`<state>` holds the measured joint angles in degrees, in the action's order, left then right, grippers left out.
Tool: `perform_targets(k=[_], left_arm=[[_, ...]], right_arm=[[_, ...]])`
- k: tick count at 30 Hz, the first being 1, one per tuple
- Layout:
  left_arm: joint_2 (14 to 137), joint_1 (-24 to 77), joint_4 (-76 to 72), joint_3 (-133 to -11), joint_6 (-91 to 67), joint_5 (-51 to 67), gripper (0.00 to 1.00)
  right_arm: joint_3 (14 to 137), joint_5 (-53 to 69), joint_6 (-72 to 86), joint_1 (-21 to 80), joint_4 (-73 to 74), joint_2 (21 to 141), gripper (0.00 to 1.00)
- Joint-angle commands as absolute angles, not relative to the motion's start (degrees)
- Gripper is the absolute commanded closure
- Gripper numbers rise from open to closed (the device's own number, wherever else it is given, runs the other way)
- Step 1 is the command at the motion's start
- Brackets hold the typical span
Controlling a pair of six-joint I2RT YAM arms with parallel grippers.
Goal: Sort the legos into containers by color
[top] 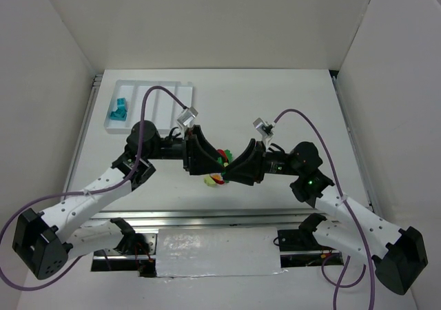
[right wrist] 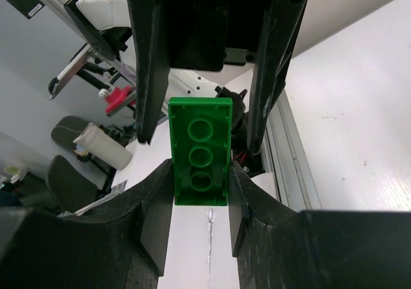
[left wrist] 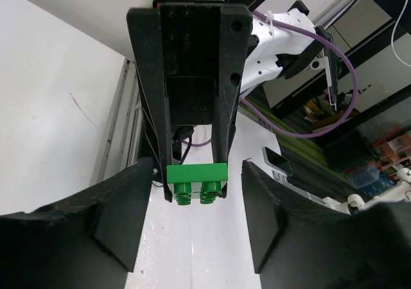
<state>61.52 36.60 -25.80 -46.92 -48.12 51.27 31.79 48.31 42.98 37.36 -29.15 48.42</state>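
My right gripper (right wrist: pixel 200 173) is shut on a green brick (right wrist: pixel 200 151), gripping its long sides, with the hollow underside facing the camera. In the top view the two grippers meet nose to nose at mid-table, the left gripper (top: pixel 209 160) facing the right gripper (top: pixel 229 167). My left gripper (left wrist: pixel 199 192) is open, and its fingers (left wrist: pixel 109 225) stand wide on either side of the brick's studded end (left wrist: pixel 196 181) without touching it. Red (top: pixel 222 152) and yellow-green (top: pixel 209 182) bricks lie under the grippers, partly hidden. Teal bricks (top: pixel 119 110) lie in the leftmost compartment of the white tray (top: pixel 165 93).
White walls enclose the table on the left, back and right. A metal rail runs along the near edge by the arm bases. Purple cables arc above both wrists.
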Motion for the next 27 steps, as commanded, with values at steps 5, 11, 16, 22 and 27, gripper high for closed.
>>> perform_targets(k=[5, 11, 16, 22, 27], left_arm=[[62.58, 37.97, -30.14, -47.99, -47.81, 52.12, 0.64], [62.4, 37.97, -25.59, -50.18, -44.66, 50.81, 1.0], [62.75, 35.52, -13.8, -55.63, -36.31, 42.73, 1.0], [68.36, 19.99, 0.06, -61.5, -33.15, 27.85, 1.0], [81.25, 15.93, 18.16, -72.91, -32.24, -15.56, 1.0]], right_arm=[[32.08, 43.25, 41.05, 37.62, -28.58, 47.11, 1.0], [32.26, 40.78, 39.82, 37.62, -27.07, 46.84, 0.75], [31.2, 37.1, 37.89, 37.62, -22.95, 45.97, 0.0], [29.45, 29.19, 35.07, 37.62, -14.26, 44.21, 0.0], [29.18, 26.28, 33.67, 37.7, -10.47, 43.16, 0.0]])
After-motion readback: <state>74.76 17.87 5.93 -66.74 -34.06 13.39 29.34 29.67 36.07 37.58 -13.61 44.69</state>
